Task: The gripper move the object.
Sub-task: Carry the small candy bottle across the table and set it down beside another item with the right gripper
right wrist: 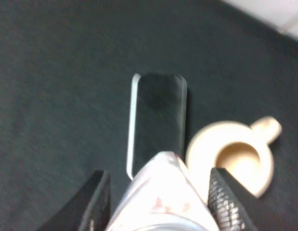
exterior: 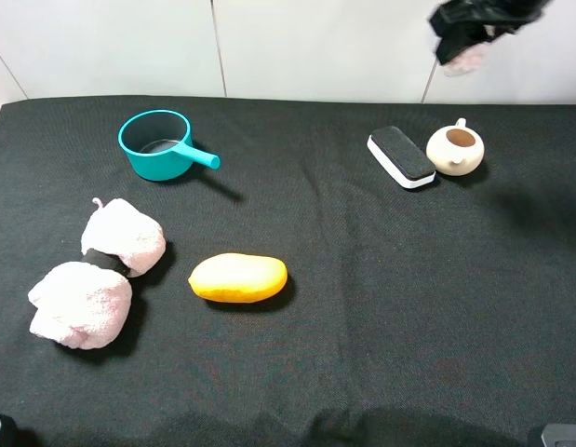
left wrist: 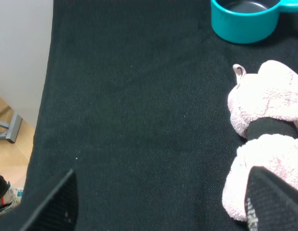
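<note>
my right gripper (exterior: 474,33) is clamped on the small glass bottle (right wrist: 158,197) of pale pink pellets. it holds the bottle high in the air over the far right of the black cloth (exterior: 362,354), above the eraser block (exterior: 402,156) and the cream teapot (exterior: 455,149). i judge the pick-up done. carrying the bottle across and setting it down is left, and i cannot tell where it goes. my left gripper (left wrist: 163,211) hangs over the cloth beside the pink bundles, jaws apart, holding nothing. counted: one bottle, one eraser block, one teapot, one teal pot (exterior: 157,144), one yellow oval thing (exterior: 238,277), two pink fluffy bundles (exterior: 123,235).
</note>
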`<state>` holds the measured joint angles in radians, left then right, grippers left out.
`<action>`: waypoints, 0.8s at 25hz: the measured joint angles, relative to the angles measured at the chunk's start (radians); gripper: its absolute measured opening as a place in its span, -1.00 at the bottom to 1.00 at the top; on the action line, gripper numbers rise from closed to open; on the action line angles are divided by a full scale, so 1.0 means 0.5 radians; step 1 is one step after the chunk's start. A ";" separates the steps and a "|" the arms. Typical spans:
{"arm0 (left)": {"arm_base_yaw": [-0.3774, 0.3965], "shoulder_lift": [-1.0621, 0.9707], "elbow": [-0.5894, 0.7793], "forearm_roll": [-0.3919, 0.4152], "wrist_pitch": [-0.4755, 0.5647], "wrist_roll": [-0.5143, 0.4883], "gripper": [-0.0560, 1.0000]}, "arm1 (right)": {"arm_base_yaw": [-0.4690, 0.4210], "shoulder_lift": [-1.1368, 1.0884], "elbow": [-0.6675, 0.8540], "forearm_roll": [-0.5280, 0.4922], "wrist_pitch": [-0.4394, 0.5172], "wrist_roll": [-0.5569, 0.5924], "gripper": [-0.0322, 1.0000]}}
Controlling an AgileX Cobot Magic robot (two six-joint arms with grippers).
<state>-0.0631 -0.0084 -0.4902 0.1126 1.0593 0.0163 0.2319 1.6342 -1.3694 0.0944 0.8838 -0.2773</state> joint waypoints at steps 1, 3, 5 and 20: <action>0.000 0.000 0.000 0.000 0.000 0.000 0.56 | -0.031 -0.056 0.057 0.002 -0.017 -0.008 -0.29; 0.000 0.000 0.000 0.000 0.000 0.000 0.56 | -0.107 -0.146 0.173 0.004 -0.025 -0.028 -0.29; 0.000 0.000 0.000 0.000 0.000 0.000 0.56 | -0.180 -0.218 0.266 0.004 -0.026 -0.060 -0.29; 0.000 0.000 0.000 0.000 0.000 0.000 0.56 | -0.612 -0.425 0.776 0.290 -0.114 -0.411 -0.29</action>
<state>-0.0631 -0.0084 -0.4902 0.1126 1.0593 0.0163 -0.0741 1.4216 -0.9814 0.2391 0.8268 -0.4827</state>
